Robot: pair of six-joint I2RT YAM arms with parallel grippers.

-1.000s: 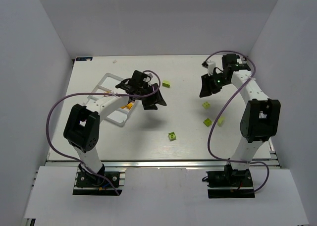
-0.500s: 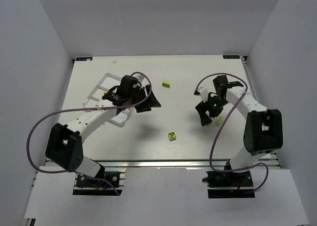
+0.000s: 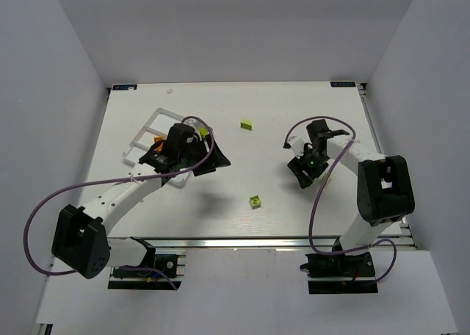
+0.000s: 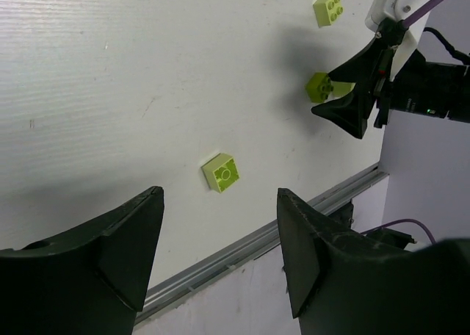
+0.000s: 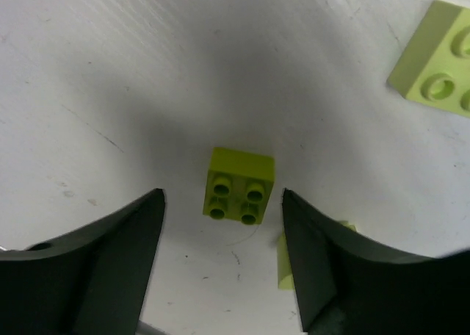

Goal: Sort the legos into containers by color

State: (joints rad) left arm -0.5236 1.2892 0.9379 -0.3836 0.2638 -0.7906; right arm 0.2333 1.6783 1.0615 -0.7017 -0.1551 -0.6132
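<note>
The right gripper (image 5: 221, 195) is hanging wide open and empty over a lime brick (image 5: 240, 186). The brick is lying on the table (image 5: 88, 70) between the fingers, a little nearer the right-hand one in the wrist view. If the fingers are coming straight down from here, that finger is risking a landing on the brick's edge or on the pale green sliver (image 5: 283, 265) just beside it, flicking the brick away rather than pinching it. A second brick (image 5: 440, 59) is lying near enough to get nudged too. The left gripper (image 4: 220, 197) is also spread wide, holding nothing, hovering at the right edge of the tray (image 3: 138, 138), with another green brick (image 4: 222, 172) lying on the table ahead of it. The tray is showing one orange piece (image 3: 156, 139), and the arm is hiding much of the rest. The tray is showing separate compartments, so a green brick can go in apart from the orange.
</note>
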